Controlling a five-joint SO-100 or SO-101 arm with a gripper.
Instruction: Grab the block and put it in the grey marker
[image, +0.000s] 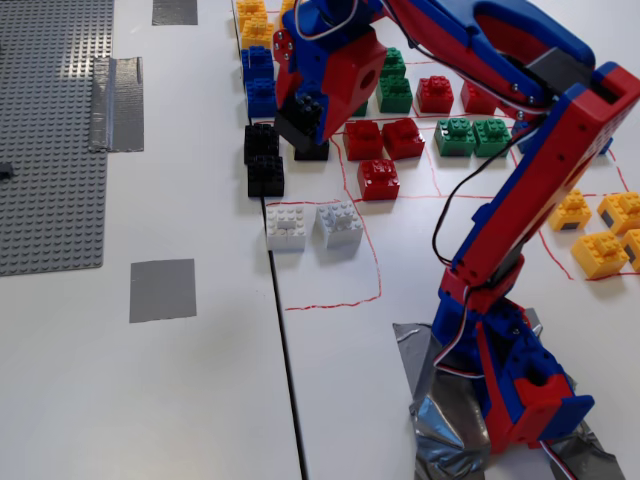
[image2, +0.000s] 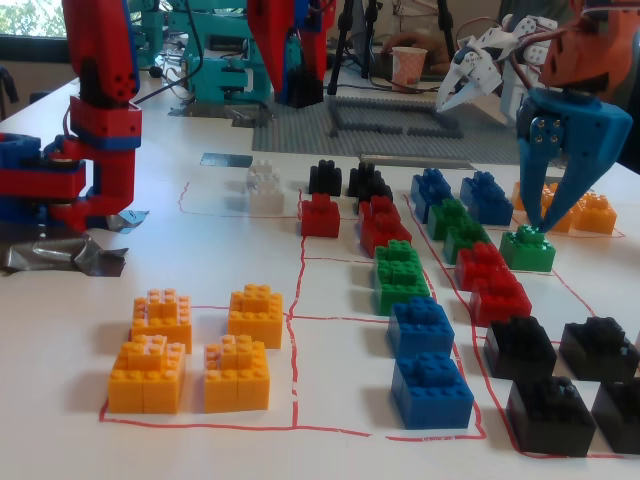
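- The red-and-blue claw (image: 303, 125) hangs over the black bricks at the upper middle of a fixed view. In the other fixed view it shows at the top edge (image2: 299, 92), raised clear of the white tabletop (image: 200, 400).
- Its jaws stand narrow, closed around the small black studded toy block (image: 302, 110). The block sits tilted between them, off the tabletop.
- Directly below the claw lies another black studded brick (image: 313, 152). Two more black bricks (image: 264, 158) stand in a short column just to its left in that view.
- Two white studded bricks (image: 313, 224) sit side by side nearer the camera. Red studded bricks (image: 378, 178) lie to the right of the black ones, inside thin red lines drawn on the tabletop.
- Blue bricks (image: 259, 82) and yellow bricks (image: 252, 22) continue the column beyond the black ones. Green bricks (image: 472, 136) lie further right, partly behind the arm.
- The flat matte grey square marker (image: 162, 290) lies bare on the left half of the tabletop, well apart from the claw and the held block.
- A large grey studded baseplate (image: 50, 150) fills the far left, and a wrinkled silver tape strip (image: 117, 102) overlaps its right edge.
- The arm's base (image: 520, 390) stands at the lower right on crumpled silver tape.
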